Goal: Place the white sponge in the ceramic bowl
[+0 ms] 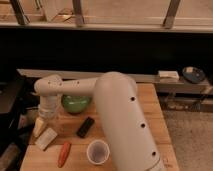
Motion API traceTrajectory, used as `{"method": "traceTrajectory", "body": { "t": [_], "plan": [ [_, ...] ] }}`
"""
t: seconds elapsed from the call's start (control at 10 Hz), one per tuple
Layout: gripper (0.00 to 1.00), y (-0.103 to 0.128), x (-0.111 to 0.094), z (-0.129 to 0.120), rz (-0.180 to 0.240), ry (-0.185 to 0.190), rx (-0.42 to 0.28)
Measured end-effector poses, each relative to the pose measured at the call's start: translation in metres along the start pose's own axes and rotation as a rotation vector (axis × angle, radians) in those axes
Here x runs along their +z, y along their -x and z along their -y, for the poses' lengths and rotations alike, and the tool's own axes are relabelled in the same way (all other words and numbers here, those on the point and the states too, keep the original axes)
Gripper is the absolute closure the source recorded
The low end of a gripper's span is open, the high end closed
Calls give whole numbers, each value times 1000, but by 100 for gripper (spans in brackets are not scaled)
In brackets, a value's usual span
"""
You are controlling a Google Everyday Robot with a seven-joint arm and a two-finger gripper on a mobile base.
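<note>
The white sponge [46, 138] lies flat near the left front of the wooden table [150, 107]. The ceramic bowl [76, 103] is green and glossy; it stands behind the sponge and is partly hidden by my arm. My gripper [39, 126] hangs from the white wrist [48, 105] at the table's left. It points down just above and behind the sponge, left of the bowl. I cannot tell whether it touches the sponge.
A black bar [85, 127] lies in front of the bowl. A white cup with a dark inside [98, 151] stands at the front. An orange stick-shaped object [64, 153] lies beside the cup. My large white arm [122, 125] covers the table's middle. A dark ledge runs behind the table.
</note>
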Motion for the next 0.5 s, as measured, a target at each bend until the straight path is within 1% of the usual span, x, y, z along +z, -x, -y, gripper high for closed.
{"method": "traceTrajectory", "body": {
  "t": [0.1, 0.3, 0.5],
  "plan": [
    [20, 3, 9, -1, -11, 18, -1],
    [20, 5, 21, 0, -26, 39, 1],
    [21, 6, 28, 1, -37, 68, 10]
  ]
}}
